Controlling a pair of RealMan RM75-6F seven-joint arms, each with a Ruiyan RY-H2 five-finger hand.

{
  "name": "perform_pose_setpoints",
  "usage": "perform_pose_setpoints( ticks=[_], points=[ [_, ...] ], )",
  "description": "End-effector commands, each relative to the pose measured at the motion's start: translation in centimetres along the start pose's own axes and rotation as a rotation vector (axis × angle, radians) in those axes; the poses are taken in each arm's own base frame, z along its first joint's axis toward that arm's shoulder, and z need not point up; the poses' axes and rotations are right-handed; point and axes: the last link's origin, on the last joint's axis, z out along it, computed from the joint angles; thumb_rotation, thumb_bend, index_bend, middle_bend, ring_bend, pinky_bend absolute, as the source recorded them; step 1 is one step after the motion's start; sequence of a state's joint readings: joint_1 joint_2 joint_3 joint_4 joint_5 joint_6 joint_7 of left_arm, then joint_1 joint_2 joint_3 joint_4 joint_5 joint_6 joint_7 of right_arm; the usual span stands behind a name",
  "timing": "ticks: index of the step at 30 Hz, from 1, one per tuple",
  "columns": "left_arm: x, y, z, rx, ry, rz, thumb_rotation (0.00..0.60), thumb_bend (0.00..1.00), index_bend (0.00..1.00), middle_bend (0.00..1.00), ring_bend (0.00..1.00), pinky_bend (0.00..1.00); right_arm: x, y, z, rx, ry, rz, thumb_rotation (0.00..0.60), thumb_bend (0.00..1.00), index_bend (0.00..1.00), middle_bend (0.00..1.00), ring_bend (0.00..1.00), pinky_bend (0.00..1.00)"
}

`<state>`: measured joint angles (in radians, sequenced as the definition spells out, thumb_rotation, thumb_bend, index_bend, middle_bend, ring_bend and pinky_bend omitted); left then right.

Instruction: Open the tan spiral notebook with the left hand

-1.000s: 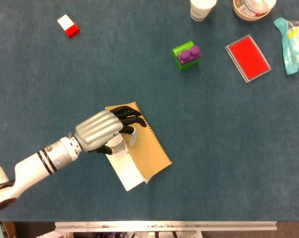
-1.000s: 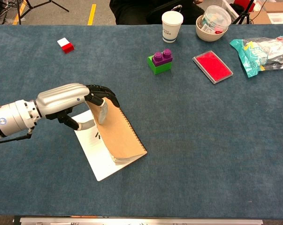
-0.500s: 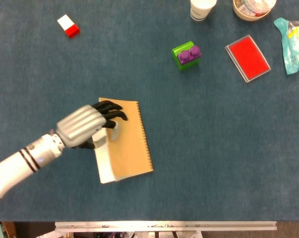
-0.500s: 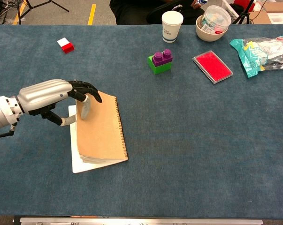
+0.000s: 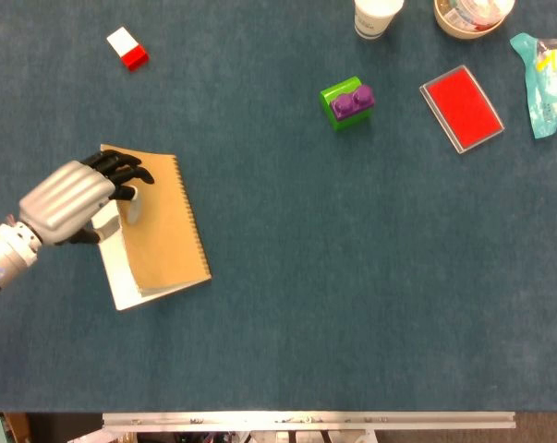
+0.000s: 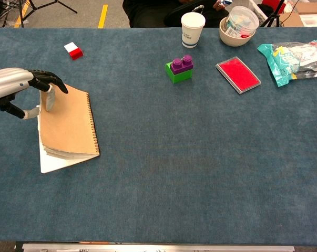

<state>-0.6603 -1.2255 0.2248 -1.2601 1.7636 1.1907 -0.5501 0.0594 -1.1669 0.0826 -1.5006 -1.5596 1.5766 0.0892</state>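
Pinching the tan spiral notebook [image 5: 158,226]'s cover edge, my left robot hand [image 5: 70,198] sits opposite its right-side coil.

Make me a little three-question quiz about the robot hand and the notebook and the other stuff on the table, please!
1. True or false: the left hand holds the tan spiral notebook by its cover.
2. What sits on top of the green block?
A. a purple block
B. a paper cup
C. a red tray
3. Fill in the missing word: the small block at the far left of the table is red and ____.

Key:
1. True. The fingers pinch the cover's left edge, lifting it so the white page shows underneath.
2. A. The purple block.
3. White.
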Motion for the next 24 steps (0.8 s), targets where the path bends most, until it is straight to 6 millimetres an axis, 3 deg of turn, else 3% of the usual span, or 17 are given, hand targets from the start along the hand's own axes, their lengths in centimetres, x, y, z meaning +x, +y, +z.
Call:
perform_pose_setpoints(
  ticks=[1,5,12,24],
  points=[
    [1.2,0.3,0.2,-0.019,0.0,0.011,0.6,0.65,0.66,0.25,0.13,0.14,0.0,0.1,0.0,-0.003,0.003,0.0,0.6,0.39,0.23,0.28,0.21,0.29],
    [2.0,1.6,1.1,-0.055,0.004,0.009,0.6,0.65,0.66,0.25,0.13,0.14,0.0,0.3,-0.2,-0.01,0.006,0.002,0.6,0.39,0.23,0.28,0.21,0.29],
    [2.6,5.2,4.3,-0.139,-0.04,0.052,0.6,0.65,0.65,0.25,0.13,0.15,0.0,0.8,-0.6,-0.021,0.012,0.004,0.6,0.39,0.23,0.28,0.21,0.29],
    [0.7,11.4,8.2,-0.225,-0.153,0.193,0.6,0.65,0.64,0.25,0.12,0.15,0.4,2.0,-1.4,-0.058,0.027,0.01,0.6,0.39,0.23,0.28,0.21,0.29]
  ],
)
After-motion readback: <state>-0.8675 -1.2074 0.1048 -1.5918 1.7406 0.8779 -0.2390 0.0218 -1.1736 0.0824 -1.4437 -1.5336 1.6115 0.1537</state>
